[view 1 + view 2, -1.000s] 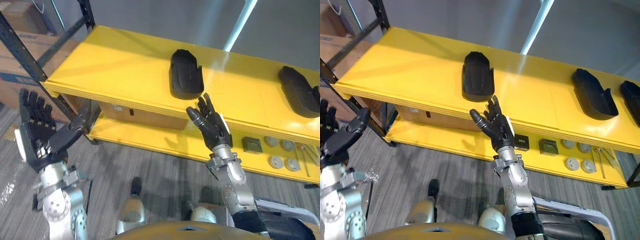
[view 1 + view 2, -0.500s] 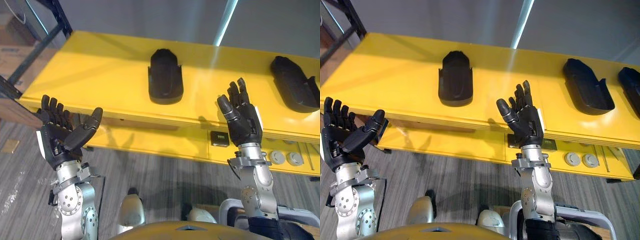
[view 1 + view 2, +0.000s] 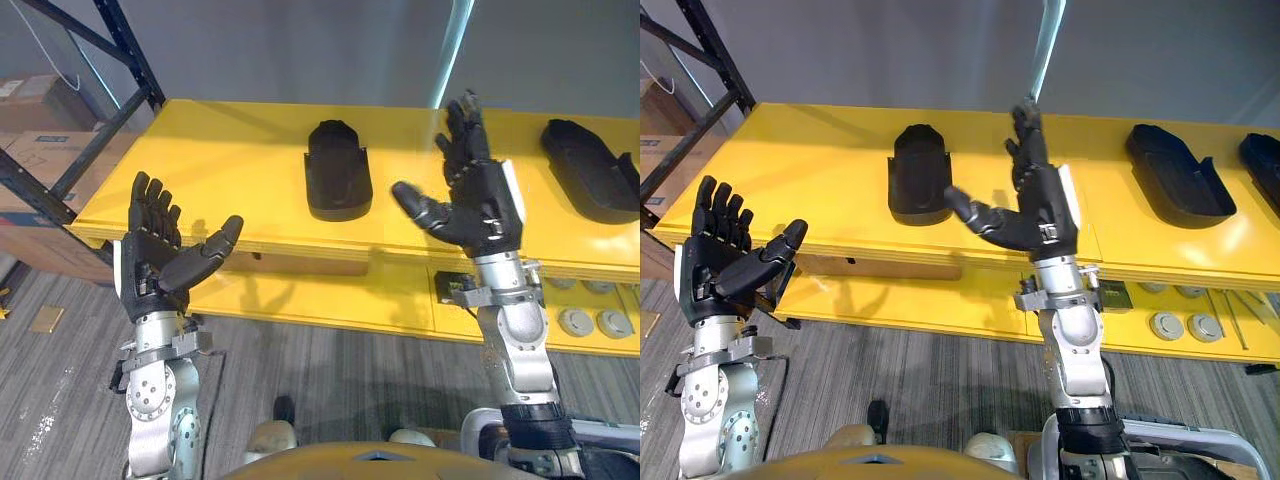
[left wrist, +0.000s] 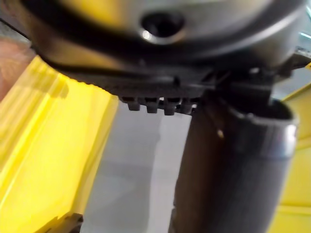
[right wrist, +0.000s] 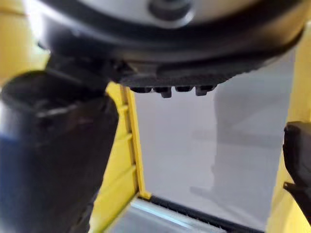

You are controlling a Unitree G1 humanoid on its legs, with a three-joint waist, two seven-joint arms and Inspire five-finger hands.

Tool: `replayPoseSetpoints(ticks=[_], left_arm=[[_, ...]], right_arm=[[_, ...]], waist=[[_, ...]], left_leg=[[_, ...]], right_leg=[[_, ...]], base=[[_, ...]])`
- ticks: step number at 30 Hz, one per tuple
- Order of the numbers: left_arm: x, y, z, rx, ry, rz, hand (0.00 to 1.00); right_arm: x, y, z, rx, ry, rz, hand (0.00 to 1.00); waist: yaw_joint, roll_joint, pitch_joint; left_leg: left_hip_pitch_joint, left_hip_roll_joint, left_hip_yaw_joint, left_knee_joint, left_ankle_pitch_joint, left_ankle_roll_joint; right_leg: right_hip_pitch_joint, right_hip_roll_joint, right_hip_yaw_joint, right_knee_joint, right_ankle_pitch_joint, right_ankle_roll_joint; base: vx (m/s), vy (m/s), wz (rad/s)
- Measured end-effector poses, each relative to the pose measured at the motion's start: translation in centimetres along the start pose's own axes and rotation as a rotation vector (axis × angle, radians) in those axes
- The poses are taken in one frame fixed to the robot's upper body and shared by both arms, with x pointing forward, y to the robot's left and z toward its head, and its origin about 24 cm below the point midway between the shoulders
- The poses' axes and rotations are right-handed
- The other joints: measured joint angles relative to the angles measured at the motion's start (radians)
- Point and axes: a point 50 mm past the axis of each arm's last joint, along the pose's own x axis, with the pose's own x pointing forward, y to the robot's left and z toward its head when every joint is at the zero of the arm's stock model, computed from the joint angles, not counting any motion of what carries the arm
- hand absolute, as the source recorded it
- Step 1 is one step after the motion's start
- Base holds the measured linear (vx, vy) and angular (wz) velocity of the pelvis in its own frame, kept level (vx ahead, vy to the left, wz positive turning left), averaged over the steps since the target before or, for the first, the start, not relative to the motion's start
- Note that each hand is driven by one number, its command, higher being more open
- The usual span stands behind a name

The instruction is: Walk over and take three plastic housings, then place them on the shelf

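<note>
On the shelf [image 3: 240, 150], a black housing [image 3: 338, 185] lies apart from the spread-open right hand [image 3: 482, 200].

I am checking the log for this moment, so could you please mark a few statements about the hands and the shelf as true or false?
1. Three black housings lie on the shelf's top board. True.
2. The housings are stacked on one another. False: they lie apart, side by side.
3. The left hand is open and empty. True.
4. The right hand grips a housing. False: it is open and holds nothing.
5. The round metal parts sit on the top board. False: they lie on the lower board.
</note>
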Motion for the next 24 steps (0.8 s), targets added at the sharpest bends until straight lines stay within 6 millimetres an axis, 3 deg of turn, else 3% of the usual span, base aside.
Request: replayPoseSetpoints(ticks=[4,9,19,24], left_arm=[[0.1,-0.1,-0.2,-0.004,0.017,-0.009,1.00],[-0.2,-1.7,-1.0,-0.026,0.076,-0.094,1.00],[-0.2,-1.7,-2.1,-0.003,0.129,-0.126,1.00],[0.4,-2.6,-2.0,-0.023,0.111,-0.152,1.00]], right_arm=[[2.5,1.4,0.7,-0.174,-0.049,0.197,1.00],[6.1,2.6,-0.3,-0.411,-0.057,0.361,1.00],[8.3,3.7,-3.9,-0.720,0.041,0.464,1.00],[9.6,2.4,-5.6,-0.857,0.162,0.441,1.00]], waist=[[0.015,0.001,-0.001],[0.052,-0.003,-0.002],[0.085,-0.013,0.022],[0.102,-0.013,0.065]], left_leg=[[-0.002,-0.012,-0.026,-0.038,0.032,0.008],[-0.019,-0.012,-0.051,-0.039,0.046,0.008],[-0.058,-0.014,-0.077,-0.043,0.068,0.011],[-0.088,-0.016,-0.085,-0.043,0.079,0.011]], right_leg=[[0.002,-0.006,-0.028,-0.009,0.007,0.008],[0.007,-0.002,-0.059,-0.017,0.013,0.007],[-0.009,-0.001,-0.087,-0.027,0.027,0.007],[-0.033,-0.002,-0.097,-0.024,0.034,0.008]], base=[[-0.03,0.027,0.20],[-0.03,-0.006,0.19],[-0.04,-0.005,0.09],[-0.06,0.000,0.07]])
